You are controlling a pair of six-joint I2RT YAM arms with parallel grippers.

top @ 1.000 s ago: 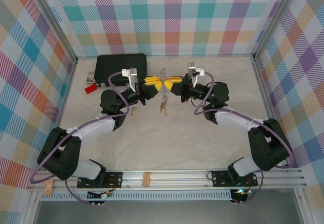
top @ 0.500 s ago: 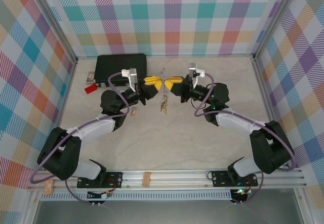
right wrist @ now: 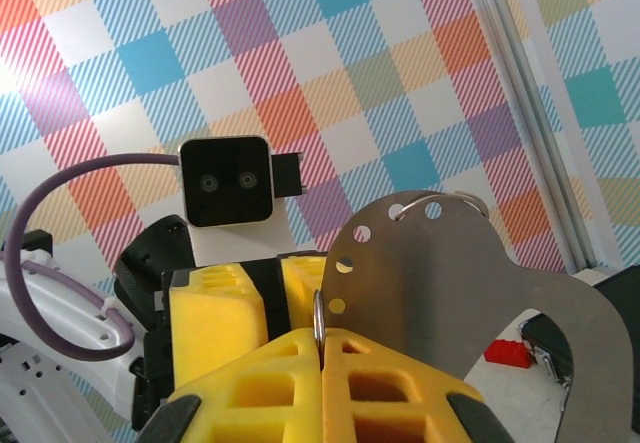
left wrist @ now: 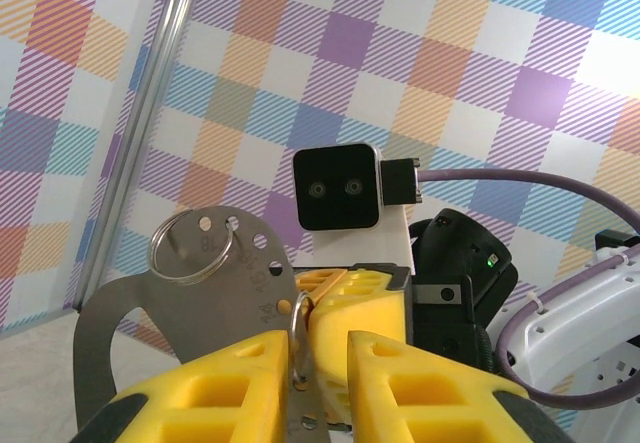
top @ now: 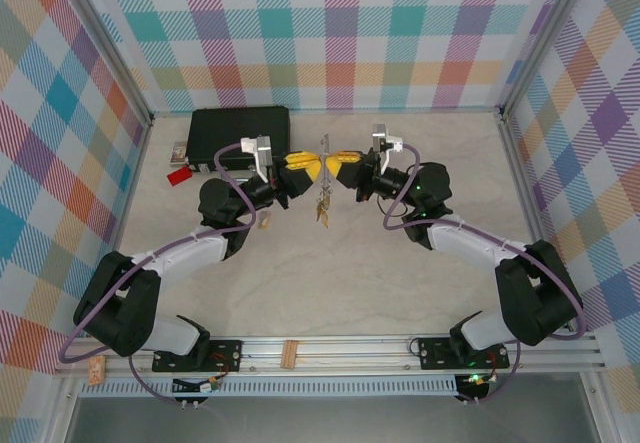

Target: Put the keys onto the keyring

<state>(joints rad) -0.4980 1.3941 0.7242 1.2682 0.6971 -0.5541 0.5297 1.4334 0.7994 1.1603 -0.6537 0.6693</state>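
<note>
The two claws have hardly moved since a second ago, and the gap between the yellow fingers is all but gone. The left gripper (top: 303, 168) and right gripper (top: 338, 167) now meet nose to nose, up off the table, just off the right end of the black case (top: 240, 133).

Between them stands a flat steel plate (left wrist: 170, 338) with punched holes. A wire loop (left wrist: 190, 248) is threaded through the holes at its top. At the plate's edge sits a thinner ring seen edge-on, which I take for the keyring (right wrist: 318, 313). The right claw's fingers are pressed tight together with that wire running into the seam, so it has a firm pinch. The left fingers (left wrist: 215, 388) stand a narrow gap apart with the ring between them. Whether they bite lower down I cannot tell.

A small cluster of keys (top: 322, 208) dangles below the meeting point, on the near side of the case's right end. How they are attached is too small to judge. One brass-coloured piece (top: 264, 223), likely a key, lies on the table on the near side of the case. By my reading this is mid-task: the ring is held but at least that piece is left to thread. The red tag (top: 180, 175) lies at the case's left near corner.
</note>
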